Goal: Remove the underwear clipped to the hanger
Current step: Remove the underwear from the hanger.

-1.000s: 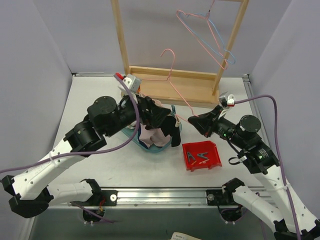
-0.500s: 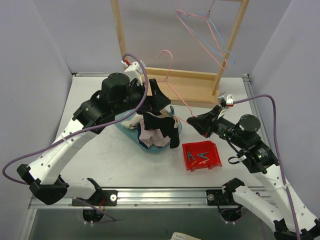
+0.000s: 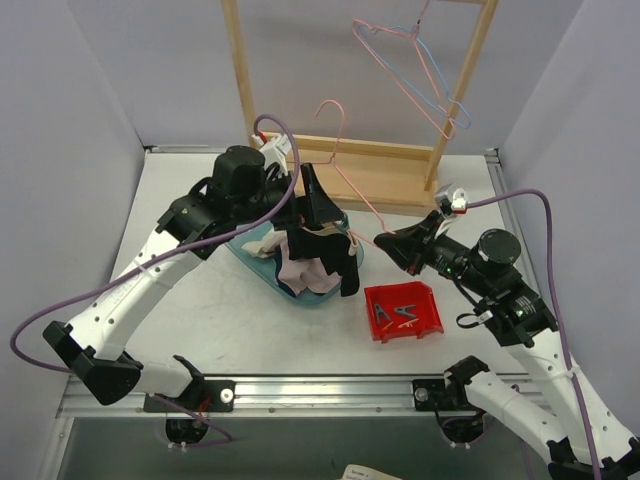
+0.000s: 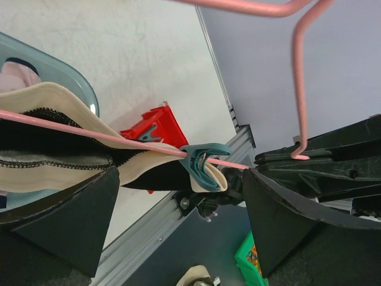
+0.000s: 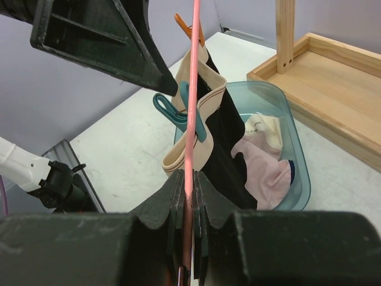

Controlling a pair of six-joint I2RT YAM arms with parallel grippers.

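Top external view: right gripper [image 3: 385, 240] clenches the pink hanger [image 3: 352, 190]; left gripper [image 3: 313, 200] stands released, straddling the clothespin [image 4: 201, 168] pinning black underwear [image 3: 340, 262] to it, above the basin [image 3: 260, 270].

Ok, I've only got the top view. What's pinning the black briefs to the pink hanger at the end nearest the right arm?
Observer: A teal clothespin pinches the beige waistband of the black briefs onto the hanger wire.
Operator: Is that the only clip left on them?
Observer: No. The right wrist view shows an orange clothespin at the waistband's far end.
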